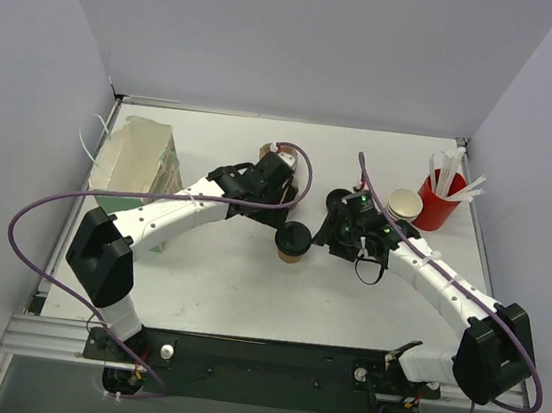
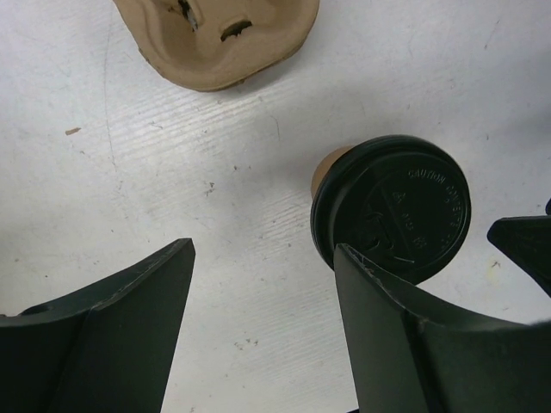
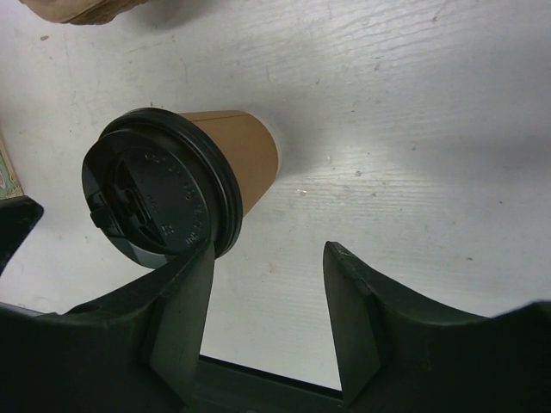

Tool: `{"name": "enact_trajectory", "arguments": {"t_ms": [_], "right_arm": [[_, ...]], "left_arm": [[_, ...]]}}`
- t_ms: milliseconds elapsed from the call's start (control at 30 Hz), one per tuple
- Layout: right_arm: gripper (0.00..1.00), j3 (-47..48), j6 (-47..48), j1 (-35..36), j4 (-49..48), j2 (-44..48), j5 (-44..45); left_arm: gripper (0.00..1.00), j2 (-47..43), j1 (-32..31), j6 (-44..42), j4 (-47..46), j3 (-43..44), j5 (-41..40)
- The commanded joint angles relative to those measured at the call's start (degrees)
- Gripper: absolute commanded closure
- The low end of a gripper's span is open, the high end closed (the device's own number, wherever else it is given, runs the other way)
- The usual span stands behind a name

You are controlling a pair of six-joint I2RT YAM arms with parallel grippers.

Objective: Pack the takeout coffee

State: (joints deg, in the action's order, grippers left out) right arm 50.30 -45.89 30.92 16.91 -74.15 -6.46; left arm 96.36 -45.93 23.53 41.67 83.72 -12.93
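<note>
Takeout coffee (image 1: 294, 241): stands upright on the tabletop (image 1: 207, 279), near the middle, between my two arms. Neither arm holds it.

Look: small tapered kraft-brown paper cup, side seam visible in the right wrist view. A black lid (image 2: 396, 215) is pressed on, with raised lettering and a sip flap. The lid rim overhangs the paper wall. Contents cannot be seen.

Left gripper (image 2: 263, 258): jaws apart, only bare tabletop between them. The cup sits off to one side, by one fingertip, not in the gap.

Right gripper (image 3: 267, 258): jaws apart and empty. The cup lies outside the gap, just beside one finger.

Step in hand (my judgement): take hold of the cup and seat it in the pulp carrier (image 2: 215, 39), which lies farther back on the tabletop beyond the cup.

Notes for doing it well:
- Use one arm only and keep the other clear of its path.
- Shift sideways until the cup is centred in the gap before closing.
- Clamp on the paper wall under the lid rim, not on the lid, which could pop off.
- Squeeze lightly, because the kraft wall will probably buckle.
- Keep the cup vertical and lower it straight into a well.

Not for this task: a stack of cups (image 1: 404, 204) and a red cup (image 1: 435, 211) of white sticks at far right, and a pale bag (image 1: 135, 164) at far left.
</note>
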Motion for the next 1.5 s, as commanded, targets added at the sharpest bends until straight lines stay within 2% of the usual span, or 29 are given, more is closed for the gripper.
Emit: {"name": "enact_trajectory", "arguments": {"t_ms": [0, 167, 267, 400, 567, 867, 1467], "right_arm": [[0.52, 3.74, 1.76, 1.78, 0.41, -2.05, 1.62], [0.53, 5.33, 2.38, 2.48, 1.81, -2.14, 3.82], [0.57, 6.38, 2.65, 2.66, 2.43, -2.4, 4.52], [0.65, 8.05, 2.91, 2.75, 3.22, -3.98, 5.4], [0.74, 9.2, 2.82, 3.01, 3.4, -5.74, 5.67], [0.78, 10.52, 2.74, 4.41, 3.13, -8.12, 6.28], [0.82, 11.57, 2.56, 5.73, 2.96, -10.22, 6.28]], "left_arm": [[0.25, -0.55, -0.12, 0.64, -4.31, -1.71, 1.94], [0.26, -1.17, -0.12, 0.9, -5.37, -2.25, 2.29], [0.27, -1.08, -0.03, 0.82, -5.81, -2.07, 2.91], [0.36, -0.12, -0.03, 1.25, -6.25, -1.81, 4.31], [0.42, 0.67, -0.03, 1.96, -6.95, -1.37, 5.9], [0.51, 1.99, -0.03, 2.84, -7.74, -2.07, 7.13], [0.59, 2.61, -0.03, 3.1, -8.8, -2.86, 8.53]]}}
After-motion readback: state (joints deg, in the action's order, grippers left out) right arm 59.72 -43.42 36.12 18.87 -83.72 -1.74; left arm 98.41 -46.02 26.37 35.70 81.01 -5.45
